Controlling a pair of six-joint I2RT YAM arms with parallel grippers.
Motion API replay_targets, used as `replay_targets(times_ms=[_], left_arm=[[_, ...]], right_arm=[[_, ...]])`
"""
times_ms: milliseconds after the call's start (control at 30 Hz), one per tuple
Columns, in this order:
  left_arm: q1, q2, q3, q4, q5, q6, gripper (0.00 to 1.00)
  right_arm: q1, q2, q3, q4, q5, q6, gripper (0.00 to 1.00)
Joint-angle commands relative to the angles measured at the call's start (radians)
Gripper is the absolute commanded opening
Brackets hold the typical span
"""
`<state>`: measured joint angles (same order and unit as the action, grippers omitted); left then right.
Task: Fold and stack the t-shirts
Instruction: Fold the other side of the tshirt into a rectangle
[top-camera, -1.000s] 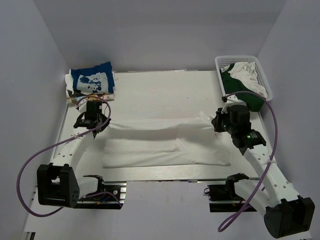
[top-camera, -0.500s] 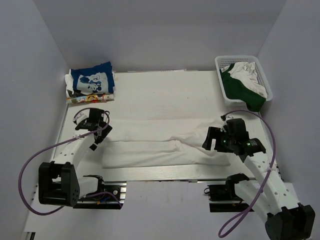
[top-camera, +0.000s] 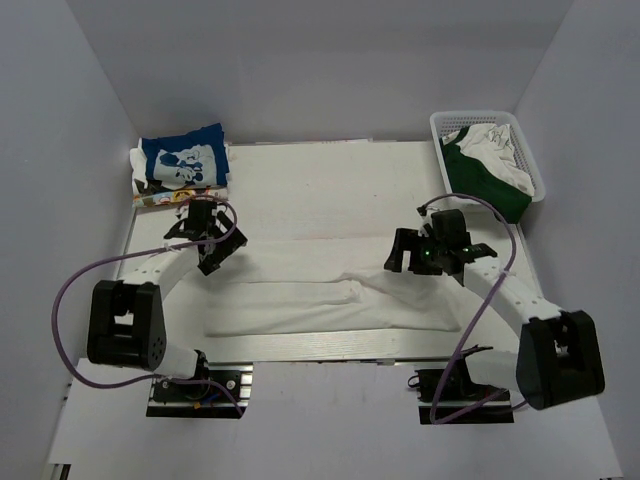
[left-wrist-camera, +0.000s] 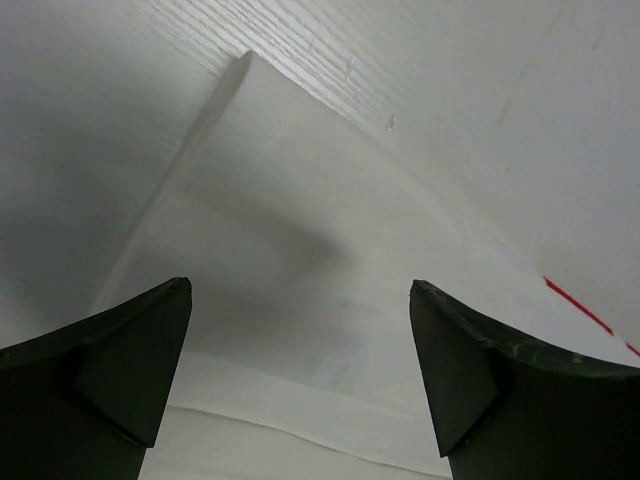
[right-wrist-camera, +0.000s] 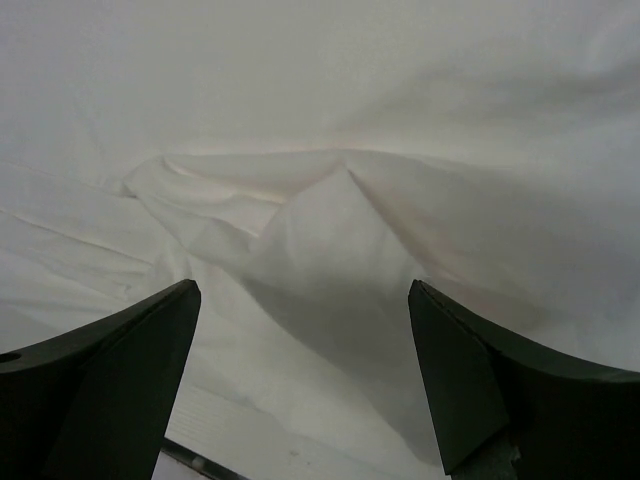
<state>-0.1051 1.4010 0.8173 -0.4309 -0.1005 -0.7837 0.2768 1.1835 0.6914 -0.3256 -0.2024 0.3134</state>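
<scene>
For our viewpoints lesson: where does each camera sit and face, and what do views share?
Top: above and behind, looking down at table, both arms, white shirt, blue shirt.
Left wrist: on left arm, past open jaws at white shirt's corner.
Right wrist: on right arm, past open jaws at its rumpled fold.
Shared: white shirt.

White t-shirt (top-camera: 330, 292) let go, now folded over
The left gripper (top-camera: 220, 252) and right gripper (top-camera: 399, 255) (both clamped on its far edge a second ago) now gape open over the cloth, shifted inward, and the shirt lies slack in a doubled strip.
</scene>
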Motion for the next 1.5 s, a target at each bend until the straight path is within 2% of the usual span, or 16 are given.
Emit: replay_targets(times_ms=[0, 167, 433, 567, 733, 1000, 1233, 1300, 1400, 1467], left_arm=[[-0.005, 0.030, -0.009, 0.064, 0.070, 0.044, 1.00], [-0.005, 0.053, -0.038, 0.064, 0.061, 0.044, 1.00], [-0.005, 0.041, -0.138, 0.092, 0.061, 0.054, 1.00], [-0.005, 0.061, -0.147, 0.072, 0.051, 0.054, 1.00], [-0.005, 0.070, -0.147, 0.072, 0.051, 0.063, 1.00], [0.004, 0.070, -0.136, 0.050, 0.030, 0.072, 1.00], [0.013, 0.088, -0.136, 0.050, 0.001, 0.072, 1.00], [0.013, 0.089, -0.136, 0.050, 0.001, 0.072, 1.00], [0.013, 0.089, -0.136, 0.050, 0.001, 0.072, 1.00], [0.013, 0.089, -0.127, 0.050, 0.001, 0.072, 1.00]], right_arm=[[0.028, 0.080, 0.065, 0.172, -0.046, -0.039, 0.90], [0.070, 0.177, 0.085, 0.217, 0.057, -0.079, 0.90], [0.099, 0.146, 0.074, 0.287, 0.124, -0.116, 0.90], [0.098, 0.174, 0.135, 0.263, 0.164, -0.134, 0.90], [0.094, 0.287, 0.198, 0.215, 0.163, -0.123, 0.90], [0.104, 0.309, 0.128, 0.140, 0.029, -0.117, 0.90], [0.145, 0.122, 0.045, -0.059, -0.187, -0.149, 0.90], [0.159, 0.064, 0.025, -0.133, -0.210, -0.134, 0.90], [0.189, -0.004, 0.011, -0.223, -0.325, -0.102, 0.90], [0.203, -0.044, 0.017, -0.286, -0.331, -0.089, 0.90]])
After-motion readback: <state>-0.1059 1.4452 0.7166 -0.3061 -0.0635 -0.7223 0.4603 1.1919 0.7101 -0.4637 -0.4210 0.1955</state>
